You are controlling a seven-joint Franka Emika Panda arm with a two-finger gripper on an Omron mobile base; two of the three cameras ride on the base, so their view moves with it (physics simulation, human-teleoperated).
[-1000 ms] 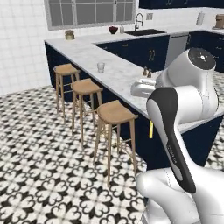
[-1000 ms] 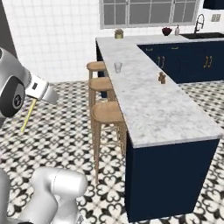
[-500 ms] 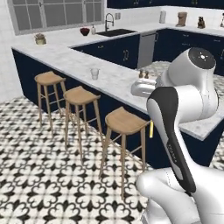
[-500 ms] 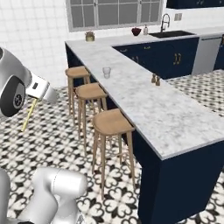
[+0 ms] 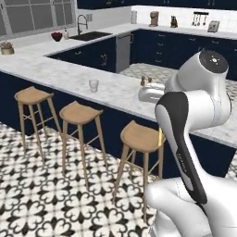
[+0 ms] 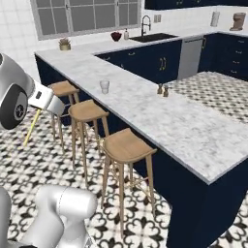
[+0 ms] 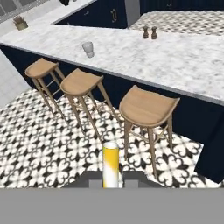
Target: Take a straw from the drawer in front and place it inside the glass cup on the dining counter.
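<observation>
My gripper [image 7: 110, 180] is shut on the pale-yellow straw [image 7: 110, 162], which juts forward between the fingertips. From the right base view the straw [image 6: 30, 130] hangs slanting down from the white hand [image 6: 45, 99], out over the tiled floor. A sliver of the straw [image 5: 160, 138] shows beside my forearm. The glass cup [image 7: 88, 49] stands upright near the stool-side edge of the dining counter [image 7: 183, 61], well ahead of the gripper and to its left. The cup [image 5: 94, 85] [image 6: 104, 86] has nothing in it. The drawer is out of view.
Three wooden stools [image 7: 148, 107] [image 7: 81, 83] [image 7: 41, 68] line the counter's near side, between me and the cup. Salt and pepper shakers [image 6: 162, 89] stand further along the slab. Patterned floor [image 7: 57, 148] lies below the gripper. A sink [image 6: 151, 36] and a potted plant [image 6: 64, 44] sit at the back.
The whole scene has swung across both base views, so the base has moved. The counter and stools now sit closer and more central. The arm keeps its pose with the straw held.
</observation>
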